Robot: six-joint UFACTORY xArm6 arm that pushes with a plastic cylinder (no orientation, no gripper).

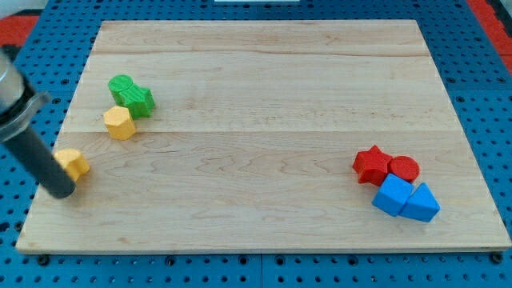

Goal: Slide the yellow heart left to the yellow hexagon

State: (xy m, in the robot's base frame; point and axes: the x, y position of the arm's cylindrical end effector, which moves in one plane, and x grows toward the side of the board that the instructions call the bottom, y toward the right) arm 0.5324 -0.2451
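Observation:
The yellow heart (pixel 74 163) lies near the board's left edge, below and left of the yellow hexagon (pixel 118 123), with a gap between them. My tip (pixel 61 191) rests at the heart's lower left, touching or nearly touching it. The rod rises from there to the view's upper left.
A green block (pixel 133 95) touches the yellow hexagon's upper right. At the lower right sit a red star (pixel 370 165), a red round block (pixel 404 169), a blue cube (pixel 392 194) and a blue triangular block (pixel 422 203). The wooden board's (pixel 264 88) left edge is just beside my tip.

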